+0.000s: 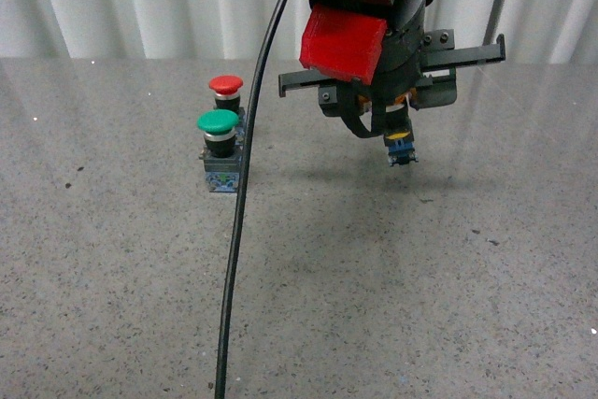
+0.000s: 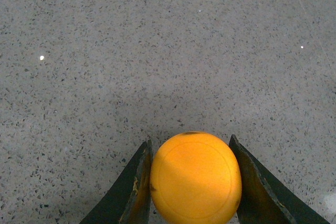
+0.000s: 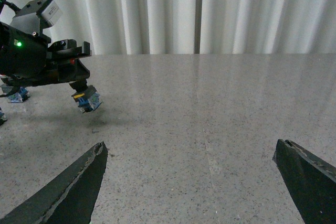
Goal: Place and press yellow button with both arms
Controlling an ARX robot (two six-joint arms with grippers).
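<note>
1. The left gripper [image 2: 194, 190] has its jaws closed narrowly on the yellow button [image 1: 401, 145], one finger [image 2: 137, 184] pressed against each side of the yellow cap.
2. The button hangs just above the grey speckled counter [image 1: 420, 287], clear of it, with its blue-grey base pointing down at a tilt.
3. In the front view, it is well to the right of the green button [image 1: 218, 121] and the red button [image 1: 225, 84], which stand close together on the counter.
4. The right gripper [image 3: 190, 150] has its jaws wide apart and holds nothing, above bare counter.
5. A black cable [image 1: 234, 259] hangs beside the green button.
</note>
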